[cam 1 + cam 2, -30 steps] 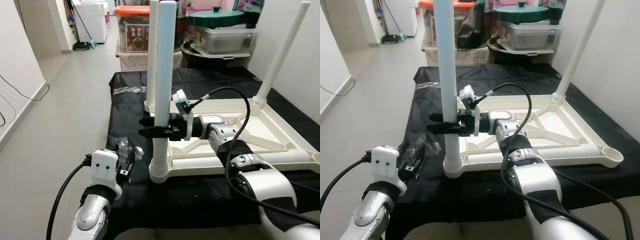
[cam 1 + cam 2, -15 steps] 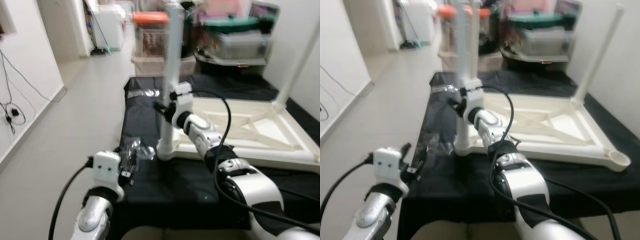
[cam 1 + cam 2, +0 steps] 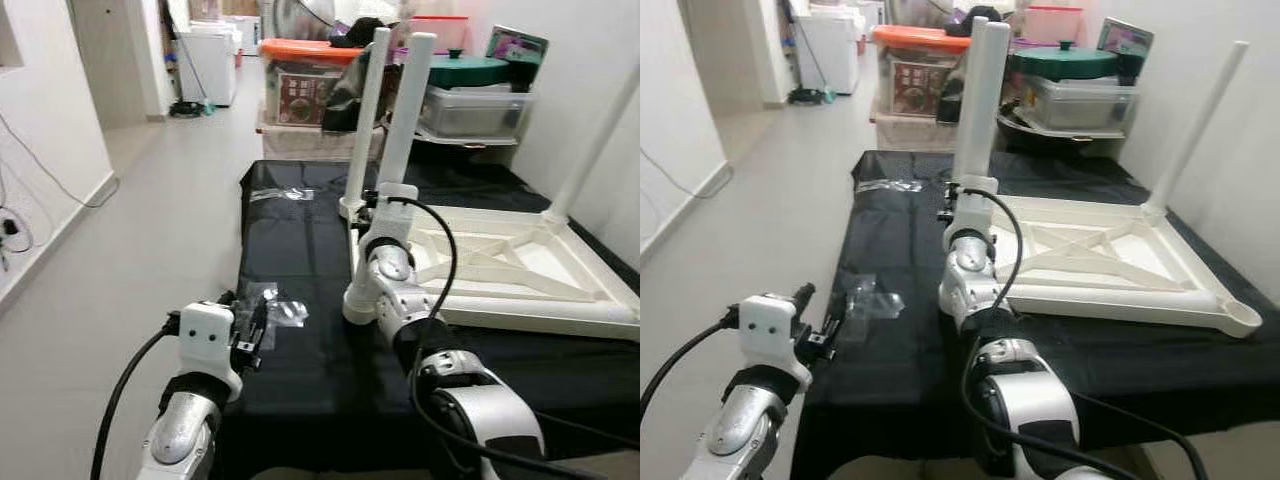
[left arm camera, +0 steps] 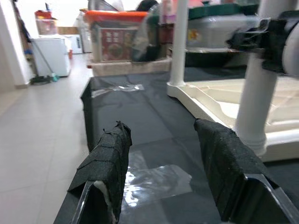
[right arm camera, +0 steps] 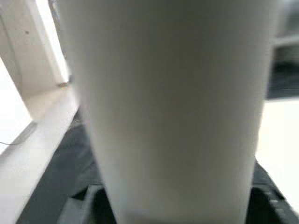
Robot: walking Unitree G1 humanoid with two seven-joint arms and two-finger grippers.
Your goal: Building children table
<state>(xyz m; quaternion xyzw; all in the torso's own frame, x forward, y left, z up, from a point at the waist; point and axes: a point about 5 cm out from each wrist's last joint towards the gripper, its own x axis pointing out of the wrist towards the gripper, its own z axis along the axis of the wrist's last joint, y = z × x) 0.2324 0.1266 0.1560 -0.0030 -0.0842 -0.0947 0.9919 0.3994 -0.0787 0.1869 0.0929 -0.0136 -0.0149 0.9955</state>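
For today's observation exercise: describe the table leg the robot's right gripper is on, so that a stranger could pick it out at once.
Find the white upturned table frame lying on the black cloth. At its near left corner a white leg stands upright, with the right gripper against it. Unlike the other upright legs, it stands closest to the robot.

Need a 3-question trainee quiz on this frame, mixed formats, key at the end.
1. True or false: the left claw is shut on the clear plastic bag.
2. What does the right claw grip? A) the near white plastic table leg; B) a green pot lid; C) the black cloth.
3. How many legs stand upright on the upturned white plastic tabletop?

Key: 1 false, it is open and empty; 2 A; 3 three, one corner socket is empty.
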